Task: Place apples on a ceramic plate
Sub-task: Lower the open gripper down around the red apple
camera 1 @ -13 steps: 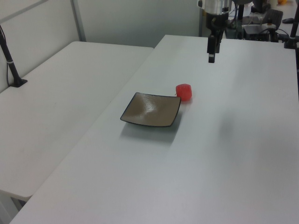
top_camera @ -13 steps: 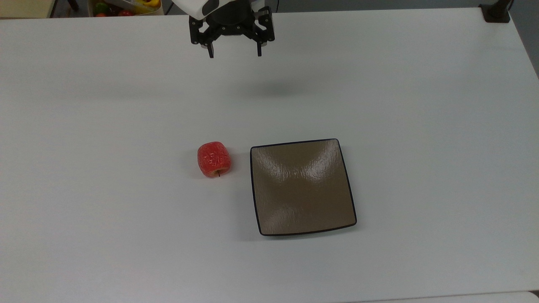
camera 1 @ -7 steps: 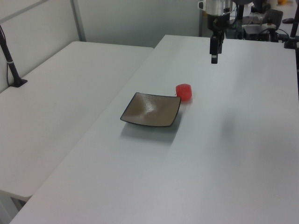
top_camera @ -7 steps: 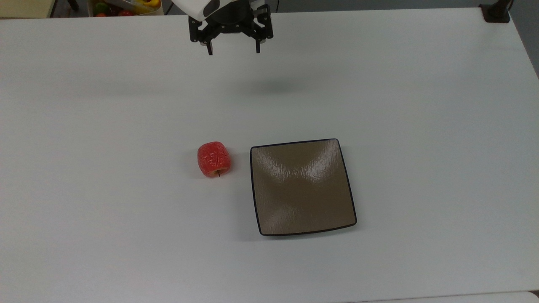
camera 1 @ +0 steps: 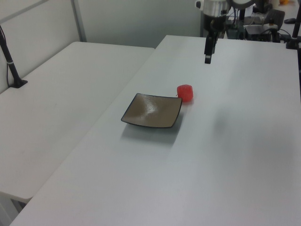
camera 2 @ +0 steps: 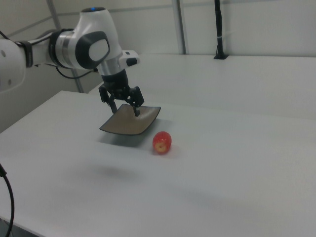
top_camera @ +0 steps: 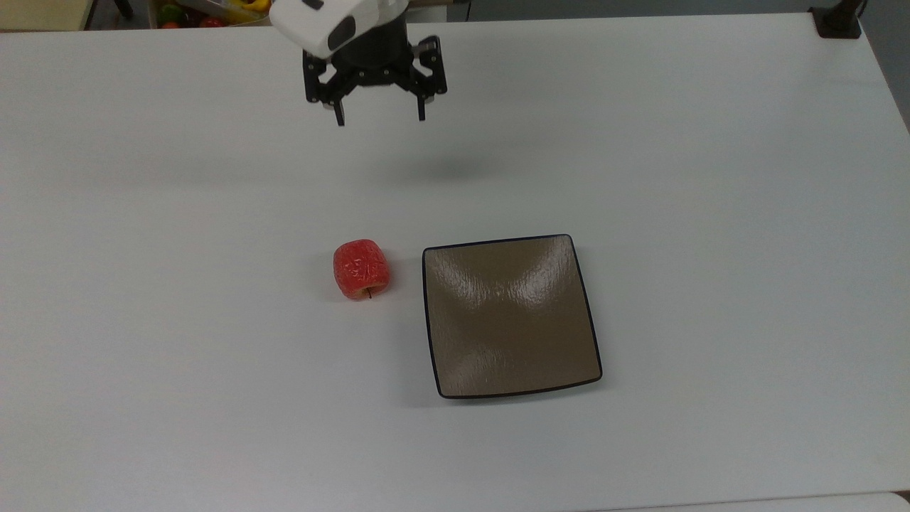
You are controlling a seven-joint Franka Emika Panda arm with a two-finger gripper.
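A small red-orange apple (top_camera: 362, 269) lies on the white table (top_camera: 711, 178) just off the top view's left edge of the square brown ceramic plate (top_camera: 509, 316). The same apple (camera 1: 185, 92) and plate (camera 1: 152, 110) sit side by side in the left view; in the right view the apple (camera 2: 162, 142) rests in front of the plate (camera 2: 148, 119). My gripper (top_camera: 379, 116) hangs open and empty above the table, well behind the apple toward the top view's upper edge. It hovers high as well in the left view (camera 1: 207, 60) and in the right view (camera 2: 125, 111).
A box of colourful fruit (top_camera: 206, 13) sits beyond the table's far edge at the top view's upper left. A black post base (top_camera: 837, 20) stands at the table's upper right corner. A second white table (camera 1: 56, 108) adjoins on the left view's left.
The gripper has moved toward the top view's left and lower down the picture, closer to the apple, and stays open. Apple and plate have not moved.
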